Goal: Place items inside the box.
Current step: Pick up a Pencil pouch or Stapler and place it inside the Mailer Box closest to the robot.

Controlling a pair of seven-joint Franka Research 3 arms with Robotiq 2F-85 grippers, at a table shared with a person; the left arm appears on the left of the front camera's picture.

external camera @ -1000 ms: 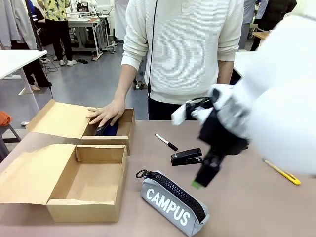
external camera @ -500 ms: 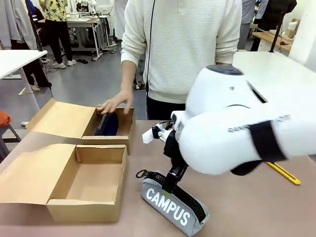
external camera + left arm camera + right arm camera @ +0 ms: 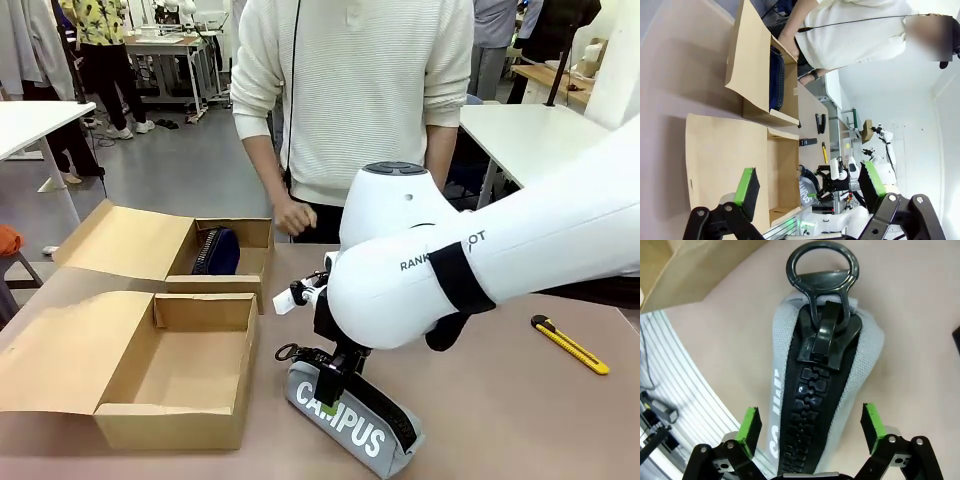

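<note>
Case: the grey pencil case (image 3: 360,425) lies on the worktop (image 3: 500,420) at 6 o'clock in the front view, with the open box (image 3: 170,428) at its 9 o'clock.
Handling: probably soft and light; best pinched across the body behind the zip pull (image 3: 822,270).
Right hand (image 3: 812,422): spread, straddling the case.
Left hand (image 3: 810,185): spread, empty.
Writing: "CAMPUS", white.

Grey pencil case (image 3: 352,418) low centre: white "CAMPUS" lettering, black zip, glossy black ring pull. Right gripper (image 3: 812,424) is black, with bright green pads (image 3: 749,424). The white arm (image 3: 500,260) at right carries one black band and dark lettering. Plain brown cardboard box (image 3: 170,428) lower left, dark navy pouch (image 3: 217,250) above it. Yellow knife (image 3: 572,346), black-tipped, far right on the pinkish-tan table (image 3: 520,420). The person's sweater (image 3: 360,90), top centre, is off-white and finely ribbed.
</note>
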